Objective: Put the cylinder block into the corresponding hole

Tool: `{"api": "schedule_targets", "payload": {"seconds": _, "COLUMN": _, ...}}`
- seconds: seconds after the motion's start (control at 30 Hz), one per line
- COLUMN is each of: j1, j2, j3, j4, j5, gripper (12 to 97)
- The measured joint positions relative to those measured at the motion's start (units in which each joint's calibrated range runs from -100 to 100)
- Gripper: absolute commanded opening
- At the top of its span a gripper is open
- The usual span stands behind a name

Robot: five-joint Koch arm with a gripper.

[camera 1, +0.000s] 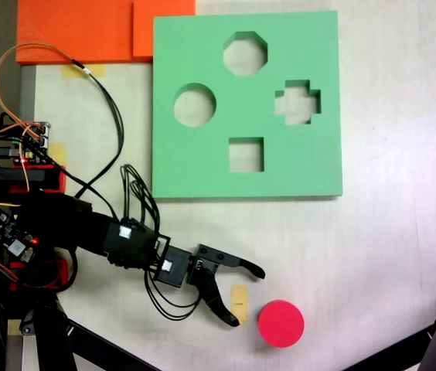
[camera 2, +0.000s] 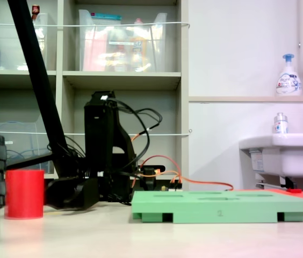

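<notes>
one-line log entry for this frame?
gripper: open, empty | cylinder block: on table, right of gripper, untouched | circular hole: empty

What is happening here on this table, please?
A small robot arm is reaching toward the red cylinder, which stands upright on the table. Its gripper is open and close to the cylinder, but not touching it yet. The green board lies flat further away, and its round hole is empty, as are its other cut-outs. So the cylinder is not yet picked up and nothing has been placed in the board.
</notes>
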Motion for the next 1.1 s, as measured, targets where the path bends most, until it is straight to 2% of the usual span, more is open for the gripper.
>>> {"api": "schedule_targets", "payload": {"seconds": 0.6, "j1": -0.5, "j2": -0.4, "j3": 20.7, "j4": 0.0, "j5": 0.3, "gripper": 74.3}}
{"api": "schedule_targets", "payload": {"seconds": 1.1, "j1": -0.9, "j2": 9.2, "j3": 30.3, "j4": 0.0, "j5": 1.3, "gripper": 74.2}}
